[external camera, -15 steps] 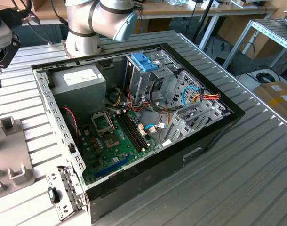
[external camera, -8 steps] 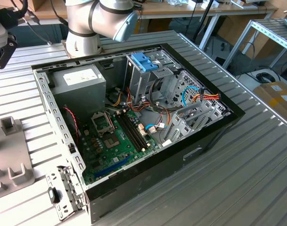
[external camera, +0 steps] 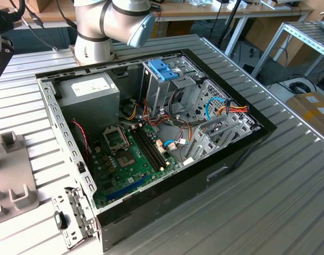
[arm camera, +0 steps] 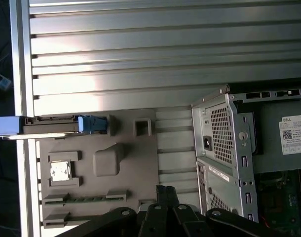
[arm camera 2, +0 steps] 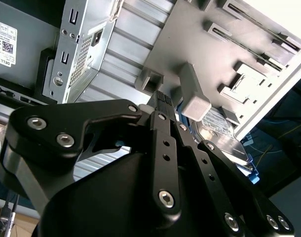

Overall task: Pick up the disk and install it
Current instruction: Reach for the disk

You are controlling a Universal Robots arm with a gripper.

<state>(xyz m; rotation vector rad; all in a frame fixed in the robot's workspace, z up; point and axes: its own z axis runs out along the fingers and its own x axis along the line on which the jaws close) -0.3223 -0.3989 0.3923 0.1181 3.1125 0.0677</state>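
BENCH-TOP, PICK-UP NOT YET MADE: In the first wrist view the disk (arm camera: 52,129) stands on its thin edge in a slot along one side of the grey fixture plate (arm camera: 126,182), with its light blue frame showing at both ends. It is well apart from the open computer case (external camera: 167,207) on the slatted bench (external camera: 268,202).

We judge the work to be at its first step, the approach to the disk, with nothing of the installation done. Inside the case, the metal cage with the blue handle (external camera: 163,69) rises among loose cables.

The tool (arm camera: 166,188) hangs over the same plate, on the side across from the disk, and touches nothing. Its two black fingers (arm camera: 161,195) lie pressed together with no gap that we can make out, and they carry nothing.

A grasp, as we read it, calls for the jaws to part far enough to straddle the disk's flat faces. The tool must also line up over the upper edge between the blue ends. It must then come down square, so that the disk lifts out of its slot without tipping or catching.
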